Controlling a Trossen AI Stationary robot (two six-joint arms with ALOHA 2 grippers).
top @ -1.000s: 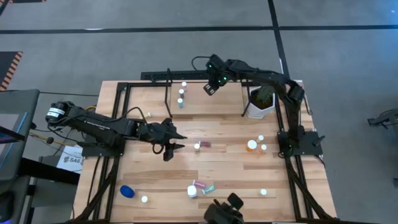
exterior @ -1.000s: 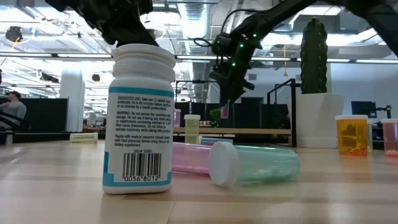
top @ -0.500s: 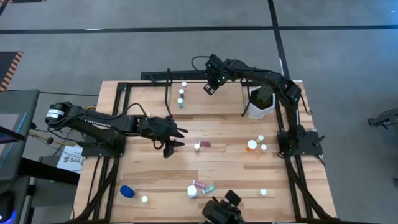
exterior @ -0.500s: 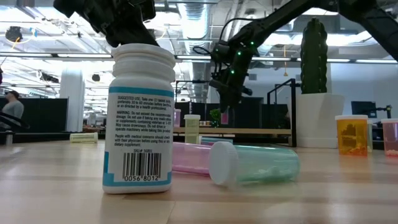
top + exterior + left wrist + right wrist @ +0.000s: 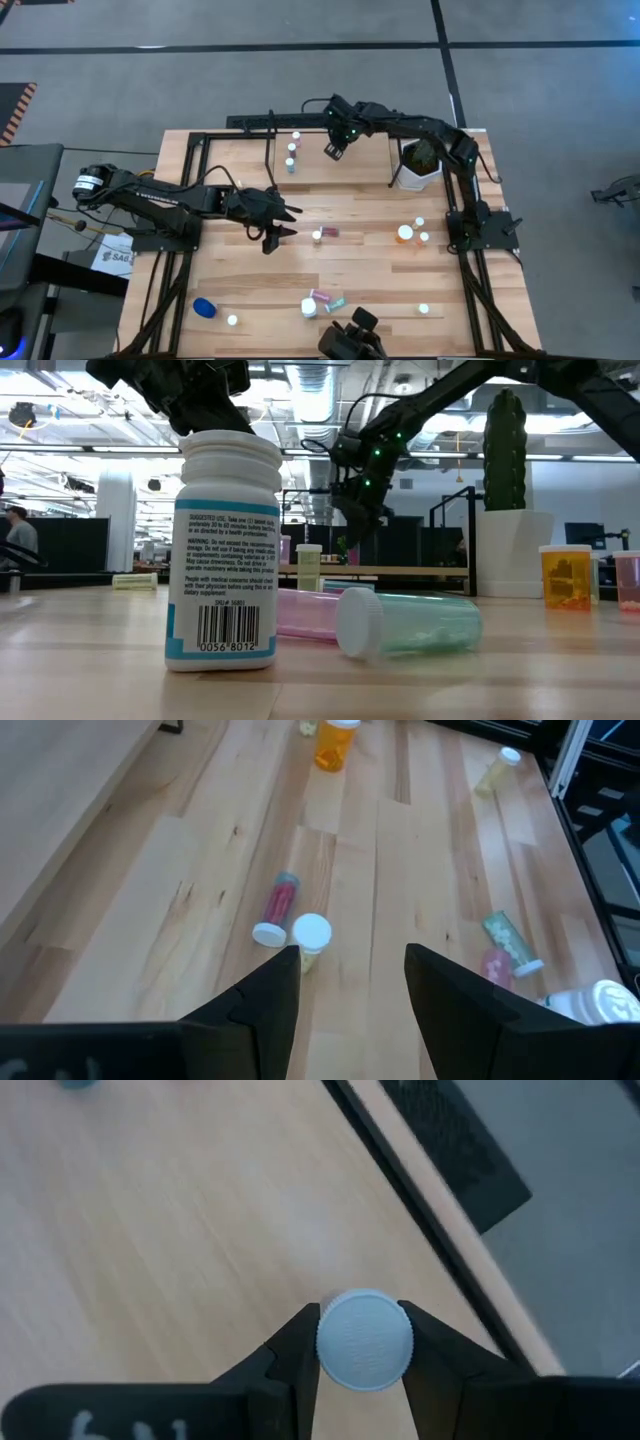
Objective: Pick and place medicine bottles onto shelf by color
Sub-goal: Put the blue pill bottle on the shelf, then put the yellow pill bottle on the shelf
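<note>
- The right hand (image 5: 362,1342) is closed on a white-capped bottle (image 5: 364,1339), held above the shelf (image 5: 330,170) at the far end of the surface (image 5: 360,270).
- The left hand (image 5: 350,985) stands half open and empty, just short of a small white-capped bottle (image 5: 311,937) and a pink bottle (image 5: 277,907) lying near mid-surface.
- Risk: the shelf is narrow, and the right wrist view shows the held bottle close to its back edge; released there, it could tip off behind.
- Risk: the three bottles (image 5: 292,150) already standing on the shelf could be knocked if the arm drifts toward them.
- Only the right wrist view shows the grip; only the high view shows the shelf's row.
</note>
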